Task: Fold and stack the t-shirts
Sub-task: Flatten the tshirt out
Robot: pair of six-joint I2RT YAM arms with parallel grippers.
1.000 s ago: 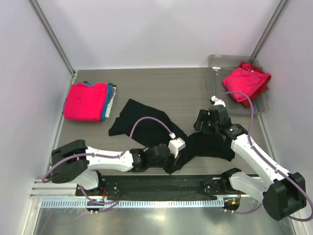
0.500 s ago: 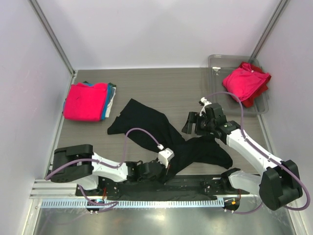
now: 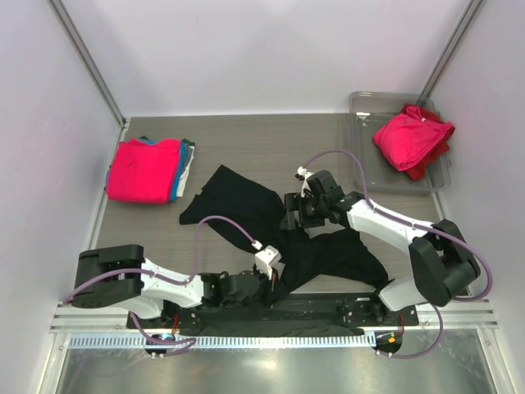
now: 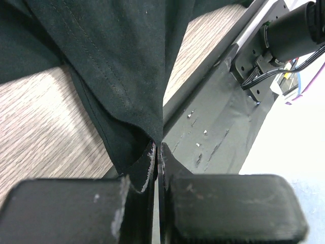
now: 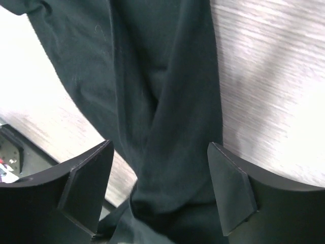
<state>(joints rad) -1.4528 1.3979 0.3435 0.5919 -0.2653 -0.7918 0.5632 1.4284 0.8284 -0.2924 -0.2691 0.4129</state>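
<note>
two grips spread it: the left gripper [image 4: 157, 152] clamps the black t-shirt [image 3: 246, 205] edge, so we lower the open right gripper [image 5: 160, 147] onto one layer only.

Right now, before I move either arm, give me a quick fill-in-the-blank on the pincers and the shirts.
The left pincer is ____ on an edge of the black t-shirt.
The right pincer hangs over that shirt with its jaws ____.
The folded stack, pink on top, lies far on the robot's ____ side.
Missing words: shut; open; left.
</note>
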